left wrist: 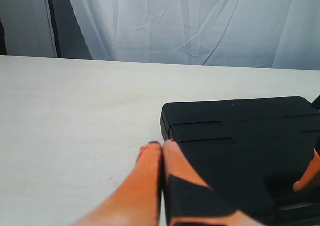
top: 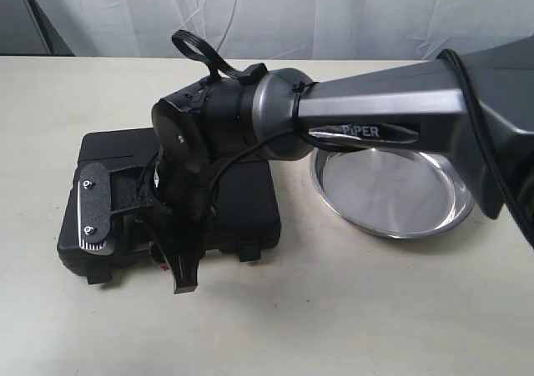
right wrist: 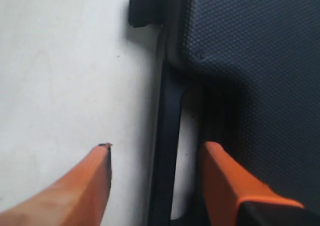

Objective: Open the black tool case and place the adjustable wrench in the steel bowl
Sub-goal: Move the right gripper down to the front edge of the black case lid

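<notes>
right gripper (right wrist: 159,147): jaws apart, straddling handle bar (right wrist: 167,136)
left gripper (left wrist: 162,146): fingers together, empty
black tool case (top: 254,205): shut, rigid, pebbled plastic; likely best taken at the latch (right wrist: 145,5) just ahead of right gripper

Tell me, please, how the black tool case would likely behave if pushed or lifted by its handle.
The black tool case looks like rigid moulded plastic, so probably stiff. Lying flat and closed on the table, it should slide rather than tip. Its pebbled surface probably isn't slippery.
</notes>
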`<control>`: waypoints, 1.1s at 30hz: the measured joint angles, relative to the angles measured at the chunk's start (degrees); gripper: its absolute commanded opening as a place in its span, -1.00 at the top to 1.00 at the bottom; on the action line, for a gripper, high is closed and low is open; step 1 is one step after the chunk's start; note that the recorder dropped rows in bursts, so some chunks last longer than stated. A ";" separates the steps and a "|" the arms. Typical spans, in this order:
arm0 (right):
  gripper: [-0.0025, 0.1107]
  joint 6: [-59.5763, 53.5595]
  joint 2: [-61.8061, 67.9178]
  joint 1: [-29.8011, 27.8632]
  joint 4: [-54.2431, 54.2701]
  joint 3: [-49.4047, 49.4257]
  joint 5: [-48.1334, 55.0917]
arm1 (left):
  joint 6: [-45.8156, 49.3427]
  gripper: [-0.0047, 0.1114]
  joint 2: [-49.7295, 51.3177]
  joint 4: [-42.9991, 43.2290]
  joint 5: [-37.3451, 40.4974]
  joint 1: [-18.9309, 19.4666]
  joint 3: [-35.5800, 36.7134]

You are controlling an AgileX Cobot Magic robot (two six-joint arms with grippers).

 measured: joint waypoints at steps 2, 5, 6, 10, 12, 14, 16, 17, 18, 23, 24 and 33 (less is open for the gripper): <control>0.03 0.00 0.00 0.00 -0.17 0.00 -0.22 | 0.00 0.92 0.00 0.00 0.00 0.00 0.00; 0.03 0.00 0.00 0.00 -0.62 0.00 -0.80 | 0.00 0.92 0.00 0.00 0.00 0.00 0.00; 0.03 0.00 0.00 0.00 -0.79 0.00 -1.15 | 0.00 0.92 0.00 0.00 0.00 0.00 0.00; 0.03 0.00 0.00 0.00 -1.17 0.00 -1.98 | 0.00 0.92 0.00 0.00 0.00 0.00 0.00; 0.03 0.00 0.00 0.00 -1.27 0.00 -2.19 | 0.00 0.92 0.00 0.00 0.00 0.00 0.00; 0.03 0.00 0.00 0.00 -1.27 0.00 -2.19 | 0.00 0.92 0.00 0.00 0.00 0.00 0.00; 0.03 0.00 0.00 0.00 -1.27 0.00 -2.30 | 0.00 0.92 0.00 0.00 0.00 0.00 0.00; 0.03 0.00 0.00 0.00 -1.27 0.00 -2.30 | 0.00 0.92 0.00 0.00 0.00 0.00 0.00; 0.03 0.00 0.00 0.00 -1.27 0.00 -2.30 | 0.00 0.92 0.00 0.00 0.00 0.00 0.00; 0.03 0.00 0.79 0.00 -1.27 0.00 -2.40 | 0.00 0.92 0.00 0.00 0.00 0.00 0.00; 0.03 0.00 1.20 0.00 -1.27 0.00 -2.40 | 0.00 0.92 0.00 0.00 0.00 0.00 0.00; 0.03 0.00 2.35 0.00 -1.40 0.00 -2.94 | 0.00 0.92 0.00 0.00 0.00 0.00 0.00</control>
